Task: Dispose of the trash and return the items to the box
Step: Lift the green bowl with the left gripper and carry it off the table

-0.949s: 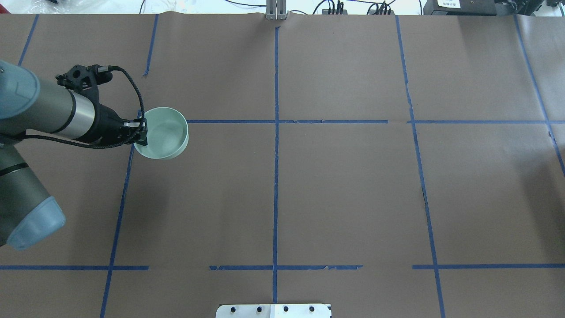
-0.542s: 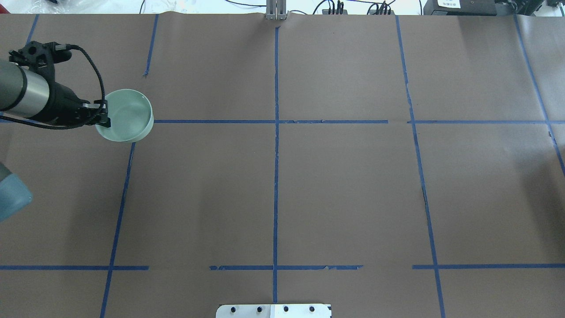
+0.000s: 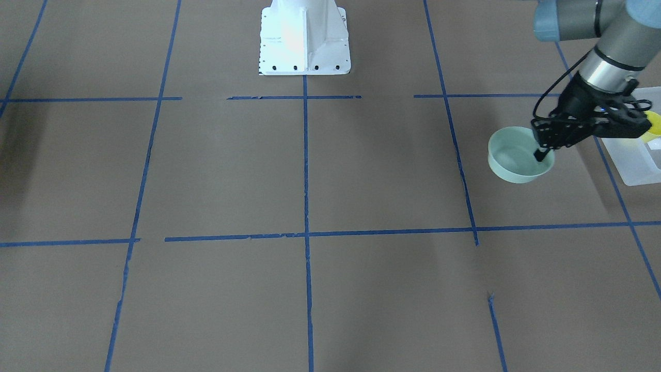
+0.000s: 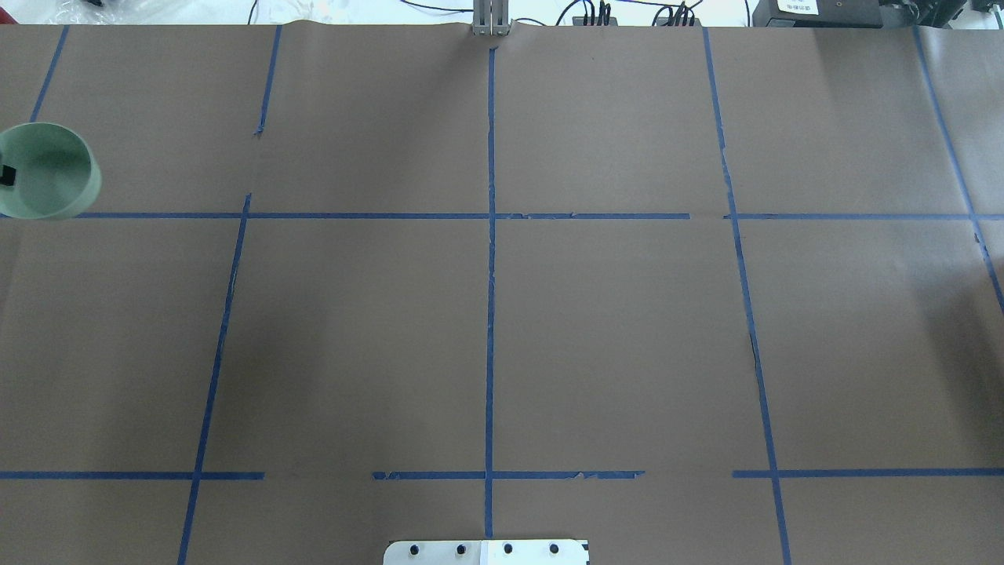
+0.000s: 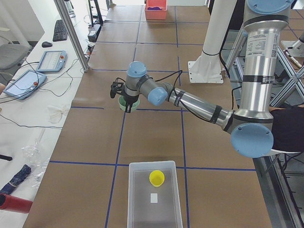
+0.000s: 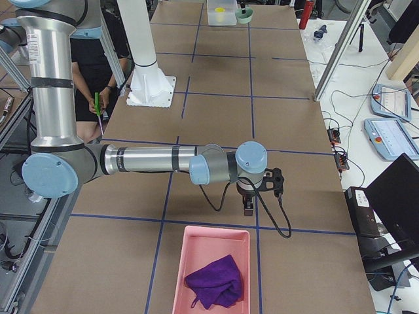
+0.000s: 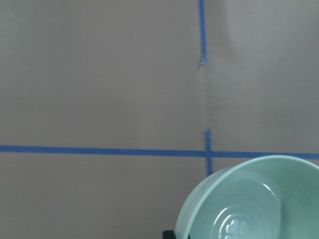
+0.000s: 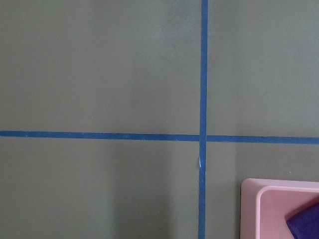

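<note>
Seen from across the desk (image 3: 232, 170), a pale green bowl (image 3: 514, 161) is pinched at its rim by the left arm's fingers (image 3: 540, 153), closed narrowly with one inside. At right, the frosted box (image 3: 632, 165) holds the yellow cup (image 3: 655, 124); neither shows overhead. The right arm's fingers (image 6: 249, 209), near a pink tray (image 6: 216, 248), appear only side-on, and their opening cannot be told.
</note>
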Tool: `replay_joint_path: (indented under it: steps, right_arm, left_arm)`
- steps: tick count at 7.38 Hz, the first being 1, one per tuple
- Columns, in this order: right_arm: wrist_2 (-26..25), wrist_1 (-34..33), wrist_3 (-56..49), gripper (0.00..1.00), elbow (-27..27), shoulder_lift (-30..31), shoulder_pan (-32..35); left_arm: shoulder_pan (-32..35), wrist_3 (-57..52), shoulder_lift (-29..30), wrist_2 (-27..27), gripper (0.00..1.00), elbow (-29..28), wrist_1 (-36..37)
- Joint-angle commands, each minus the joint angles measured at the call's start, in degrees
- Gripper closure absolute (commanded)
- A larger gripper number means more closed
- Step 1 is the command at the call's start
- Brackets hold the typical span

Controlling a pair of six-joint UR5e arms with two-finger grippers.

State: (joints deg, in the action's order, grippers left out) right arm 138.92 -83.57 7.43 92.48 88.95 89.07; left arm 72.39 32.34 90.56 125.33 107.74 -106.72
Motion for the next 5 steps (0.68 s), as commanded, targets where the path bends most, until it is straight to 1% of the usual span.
replay_joint_path:
  steps: [1, 3, 5]
  right_arm:
    - [0.03, 0.16, -0.05, 0.00, -0.02, 0.17, -0.04]
    - [-0.32, 0.16, -0.40, 0.00, -0.02, 0.17, -0.39]
    - [-0.41, 0.16, -0.22, 0.00, 0.07, 0.17, -0.83]
  left_arm:
    - [10.00, -18.20, -1.61, 0.36, 1.00, -8.03, 0.02]
    - [17.31, -28.61, -1.62, -0.43, 1.00, -14.89, -0.16]
    - [23.38, -39.67, -1.53, -7.43, 1.00, -20.96, -0.68]
